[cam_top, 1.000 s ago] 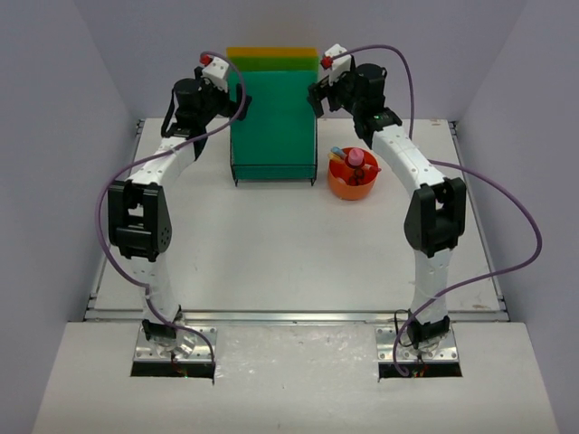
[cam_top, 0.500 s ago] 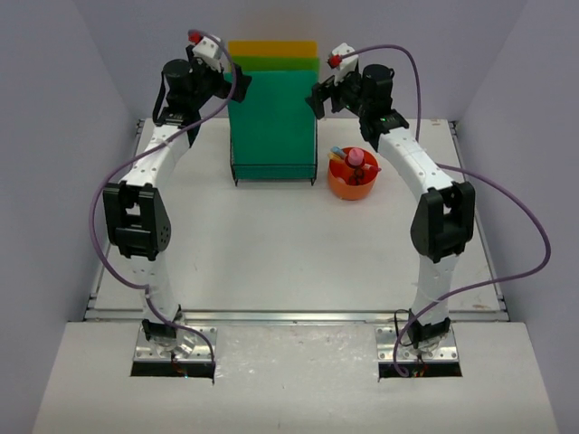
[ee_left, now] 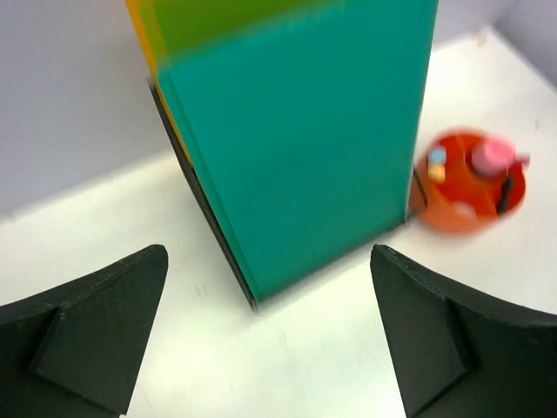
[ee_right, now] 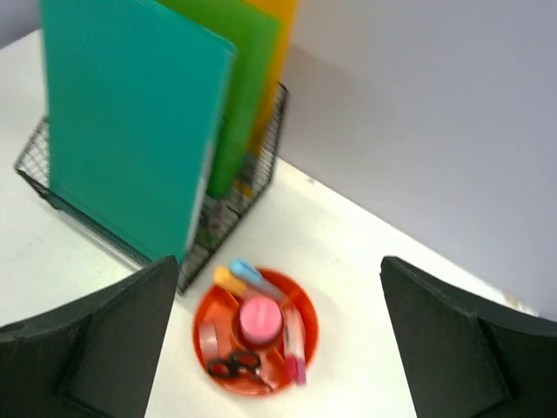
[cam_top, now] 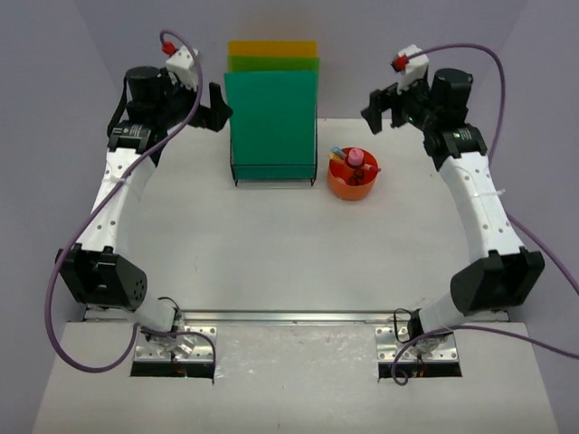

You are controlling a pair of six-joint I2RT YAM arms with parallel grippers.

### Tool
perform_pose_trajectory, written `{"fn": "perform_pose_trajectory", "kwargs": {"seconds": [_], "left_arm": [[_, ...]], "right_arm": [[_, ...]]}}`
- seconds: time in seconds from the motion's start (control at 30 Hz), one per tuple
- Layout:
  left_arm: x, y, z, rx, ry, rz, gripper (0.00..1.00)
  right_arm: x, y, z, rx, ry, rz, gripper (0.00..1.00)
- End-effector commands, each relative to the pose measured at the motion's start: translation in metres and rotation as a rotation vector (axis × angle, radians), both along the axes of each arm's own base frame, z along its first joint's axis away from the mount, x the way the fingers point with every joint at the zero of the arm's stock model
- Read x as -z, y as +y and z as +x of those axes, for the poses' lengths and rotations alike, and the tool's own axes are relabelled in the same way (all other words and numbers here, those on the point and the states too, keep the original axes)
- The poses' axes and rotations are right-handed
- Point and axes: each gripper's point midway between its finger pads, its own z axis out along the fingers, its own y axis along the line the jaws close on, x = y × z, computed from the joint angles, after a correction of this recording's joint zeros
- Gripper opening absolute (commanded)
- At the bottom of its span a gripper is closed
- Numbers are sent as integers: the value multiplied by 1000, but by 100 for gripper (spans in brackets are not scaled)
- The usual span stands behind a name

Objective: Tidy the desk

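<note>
Though wide, flat white desk (cam_top: 271,244).

Soft, even light fills the overhead view; the white counter (cam_top: 271,244) is bright, without glare, and carries only faint shadows. Both wrist views are motion-blurred: the teal folder (ee_left: 305,131) has smeared edges, and the orange tray (ee_right: 283,287) looks soft.

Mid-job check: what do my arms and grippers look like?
The left arm and right arm are white links dotted with holes, with bulky black joint housings. A purple cable trails along each. A red-tipped white block sits on each wrist. The left gripper and right gripper have matte black wedge-shaped fingers.
</note>
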Motion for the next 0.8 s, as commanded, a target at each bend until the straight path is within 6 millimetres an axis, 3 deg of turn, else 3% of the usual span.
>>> {"fn": "perform_pose_trajectory", "kwargs": {"seconds": [0.0, 0.03, 0.07, 0.17, 0.23, 0.3, 0.47, 0.77], "left_arm": [[123, 19, -44, -22, 365, -27, 100], [136, 17, -50, -16, 397, -56, 100], [154, 27, -55, -49, 443, -105, 100], [176, 37, -67, -79, 510, -162, 100], [191, 37, -78, -85, 533, -164, 100], [193, 40, -86, -100, 509, -143, 100], [215, 49, -110, -138, 481, -75, 100], [221, 58, -131, -170, 424, -7, 100]], "right_arm": [[111, -43, -70, 76, 357, -7, 99], [124, -44, -82, 72, 387, -10, 99], [151, -46, -104, 63, 439, -26, 99], [200, -48, -145, 56, 523, -48, 99], [214, -56, -161, 80, 537, -41, 99], [233, -58, -176, 93, 568, -37, 99], [243, -61, -186, 139, 542, -19, 99], [245, -63, -187, 205, 524, 39, 99]]}}
